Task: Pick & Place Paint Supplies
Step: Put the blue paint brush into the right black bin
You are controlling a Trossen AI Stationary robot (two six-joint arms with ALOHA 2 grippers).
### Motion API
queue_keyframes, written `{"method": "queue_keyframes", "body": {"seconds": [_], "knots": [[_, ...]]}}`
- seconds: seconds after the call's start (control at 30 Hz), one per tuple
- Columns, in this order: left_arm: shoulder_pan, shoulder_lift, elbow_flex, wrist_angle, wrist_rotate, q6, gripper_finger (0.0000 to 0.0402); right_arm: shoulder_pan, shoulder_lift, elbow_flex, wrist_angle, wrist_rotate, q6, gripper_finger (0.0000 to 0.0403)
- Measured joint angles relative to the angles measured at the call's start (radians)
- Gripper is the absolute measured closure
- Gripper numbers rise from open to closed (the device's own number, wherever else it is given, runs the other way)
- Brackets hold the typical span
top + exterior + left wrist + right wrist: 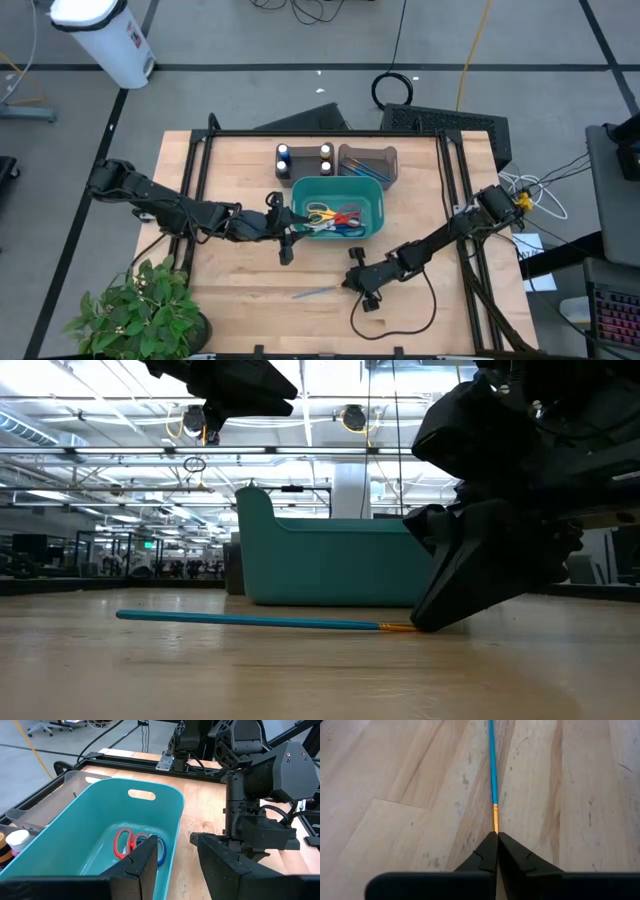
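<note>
A thin blue paintbrush (316, 292) lies flat on the wooden table near its front edge, and my right gripper (347, 285) is shut on its orange end. My left gripper (296, 224) hovers open over the left rim of the teal bin (372, 192), with nothing between its fingers (145, 860). The bin holds several scissors (335, 217). Four small paint bottles (283, 158) stand behind the bin. More brushes lie in a brownish tray (367, 164). My right gripper pinches the brush's orange end (495, 819) between its two fingertips (489, 851). The fingers slant down from the table's right side and run along the brush. The brush (250, 620) lies full length on the table, its blue handle pointing toward the left edge.
A potted plant (140, 305) stands at the table's front left corner. A black cable (400, 325) loops on the table by my right arm. Bare wood spreads left of the brush and in front of the bin.
</note>
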State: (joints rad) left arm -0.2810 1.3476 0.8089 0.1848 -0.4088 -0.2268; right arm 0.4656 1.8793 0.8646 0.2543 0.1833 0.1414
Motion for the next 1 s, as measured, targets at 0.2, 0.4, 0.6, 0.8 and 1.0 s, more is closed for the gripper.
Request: {"method": "queue_keyframes", "body": {"seconds": [0.2, 0.4, 0.6, 0.8, 1.0], "knots": [[0.000, 0.000, 0.000, 0.000, 0.000, 0.000, 0.0254, 0.000, -0.006, -0.002, 0.026, 0.003, 0.000, 0.0402], [0.000, 0.000, 0.000, 0.000, 0.000, 0.000, 0.0254, 0.001, -0.048, -0.007, 0.037, -0.003, -0.003, 0.0403], [0.000, 0.000, 0.000, -0.001, 0.000, 0.001, 0.0254, 0.001, -0.090, -0.005, 0.040, 0.000, 0.020, 0.0403], [0.000, 0.000, 0.000, 0.000, 0.018, -0.014, 0.0254, 0.009, -0.140, -0.005, 0.022, -0.001, 0.081, 0.0403], [0.000, -0.071, 0.001, -0.030, 0.072, 0.023, 0.0254, 0.047, -0.205, -0.007, -0.004, 0.034, 0.080, 0.0403]]}}
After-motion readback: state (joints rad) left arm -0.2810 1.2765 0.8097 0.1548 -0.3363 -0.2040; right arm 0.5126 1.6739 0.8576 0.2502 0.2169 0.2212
